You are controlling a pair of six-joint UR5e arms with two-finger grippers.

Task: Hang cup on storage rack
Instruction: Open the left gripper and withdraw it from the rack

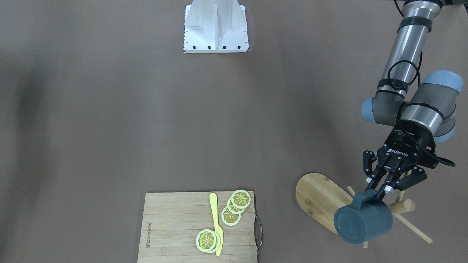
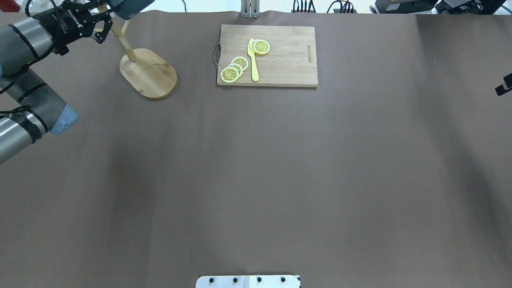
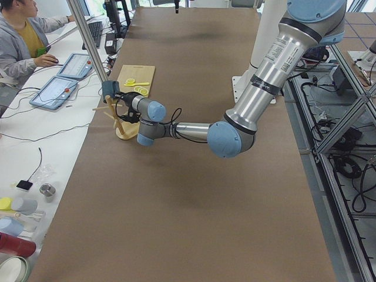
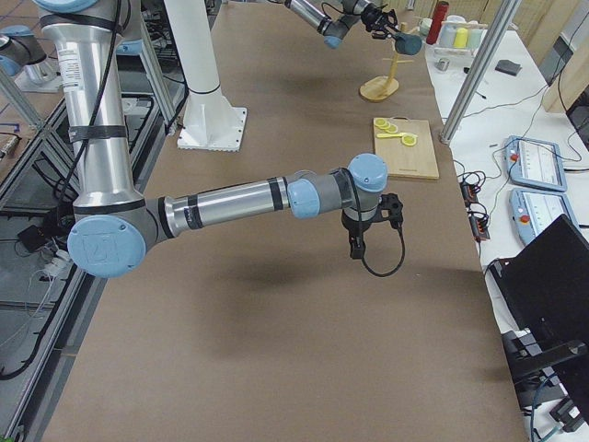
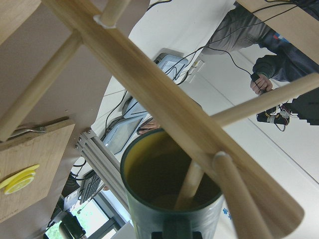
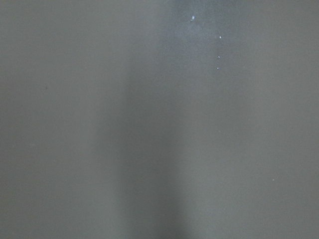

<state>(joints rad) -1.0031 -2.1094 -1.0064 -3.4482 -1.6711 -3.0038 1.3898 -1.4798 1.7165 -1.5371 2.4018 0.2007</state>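
Nearest the robot, the right claw [image 4: 368, 235] hangs over bare brown counter [image 1: 109, 128], well away from the work; whether its fingers are apart I cannot tell. Farther out on the left, the left claw [image 1: 378, 193] is clamped on the squared handle of the cup [image 1: 362, 223]. It tips the matte blue-grey cylinder on its side so the yellow-lined mouth faces the storage rack [image 1: 317, 193]. A thin round peg [image 5: 188, 185] pokes into that mouth, seemingly so the cup can hang there. The rack is pale bamboo, with a flat oval base and a thick post [image 5: 164, 107]. At the far edge lies a slatted cutting board [image 1: 175, 223] with lemon slices [image 1: 241, 199].
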